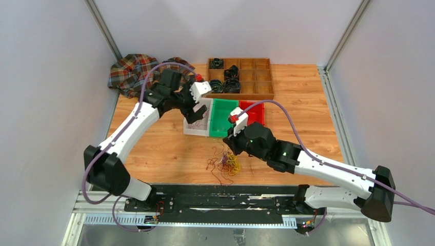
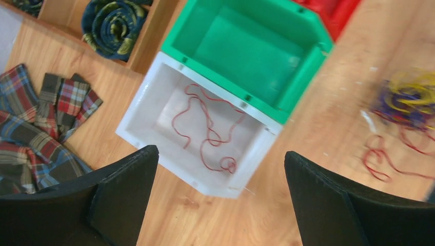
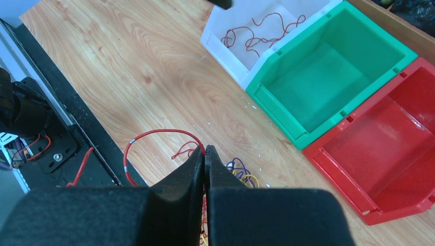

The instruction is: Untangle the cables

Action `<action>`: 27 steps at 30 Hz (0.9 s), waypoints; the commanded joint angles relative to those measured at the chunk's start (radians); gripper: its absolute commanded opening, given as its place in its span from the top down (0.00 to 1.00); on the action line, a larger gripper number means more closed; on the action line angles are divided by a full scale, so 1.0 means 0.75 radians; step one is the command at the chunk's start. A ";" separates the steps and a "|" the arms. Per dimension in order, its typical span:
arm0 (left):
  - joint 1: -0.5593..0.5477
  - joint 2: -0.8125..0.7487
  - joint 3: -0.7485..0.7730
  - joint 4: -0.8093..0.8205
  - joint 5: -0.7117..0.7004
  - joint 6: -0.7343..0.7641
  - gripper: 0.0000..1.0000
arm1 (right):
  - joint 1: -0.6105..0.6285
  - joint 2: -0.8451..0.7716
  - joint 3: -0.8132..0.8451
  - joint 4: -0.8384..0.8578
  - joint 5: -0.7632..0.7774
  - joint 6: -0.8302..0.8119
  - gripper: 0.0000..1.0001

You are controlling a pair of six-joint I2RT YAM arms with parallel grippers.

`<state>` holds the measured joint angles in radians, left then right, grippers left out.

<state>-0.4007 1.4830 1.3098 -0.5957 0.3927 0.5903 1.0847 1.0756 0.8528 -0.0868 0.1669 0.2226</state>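
A tangle of thin red, purple and yellow cables [image 1: 229,164] lies on the wooden table near its front edge; it also shows blurred in the left wrist view [image 2: 410,100]. My right gripper [image 3: 204,149] is shut high above the tangle [image 3: 241,171], and a red cable loop [image 3: 154,134] runs into its fingertips. A single red cable [image 2: 205,128] lies loose in the white bin [image 2: 138,110]. My left gripper [image 2: 219,154] hangs wide open over that bin's near corner, with nothing between its fingers.
A green bin [image 1: 221,118] and a red bin [image 1: 254,113] stand side by side to the right of the white bin. Behind them sits a wooden compartment tray [image 1: 256,77] with black coiled bands. A plaid cloth [image 1: 131,72] lies at the back left.
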 commanded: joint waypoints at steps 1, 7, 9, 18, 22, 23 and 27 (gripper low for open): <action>0.065 -0.145 0.021 -0.329 0.373 0.090 0.02 | -0.027 0.038 0.092 0.005 -0.020 0.022 0.99; 0.061 -0.338 -0.032 -0.327 0.738 -0.082 0.02 | -0.027 0.134 0.161 0.017 -0.036 0.007 0.99; 0.049 -0.379 -0.043 -0.328 0.778 -0.144 0.02 | -0.026 0.175 0.189 0.008 -0.021 0.000 0.99; -0.063 -0.498 -0.219 -0.326 0.673 -0.104 0.02 | -0.024 0.382 0.363 -0.051 0.074 0.043 0.99; -0.068 -0.547 -0.307 -0.185 0.589 -0.211 0.04 | -0.025 0.414 0.375 -0.017 0.063 0.066 0.99; -0.068 -0.563 -0.330 -0.133 0.573 -0.251 0.08 | -0.025 0.418 0.374 -0.004 0.053 0.070 0.99; -0.068 -0.624 -0.413 0.084 0.498 -0.405 0.23 | -0.025 0.415 0.337 0.067 -0.008 0.090 0.99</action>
<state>-0.4427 1.0657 1.0344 -0.7216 0.8268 0.4110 1.0832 1.3880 1.1007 -0.1005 0.1837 0.2581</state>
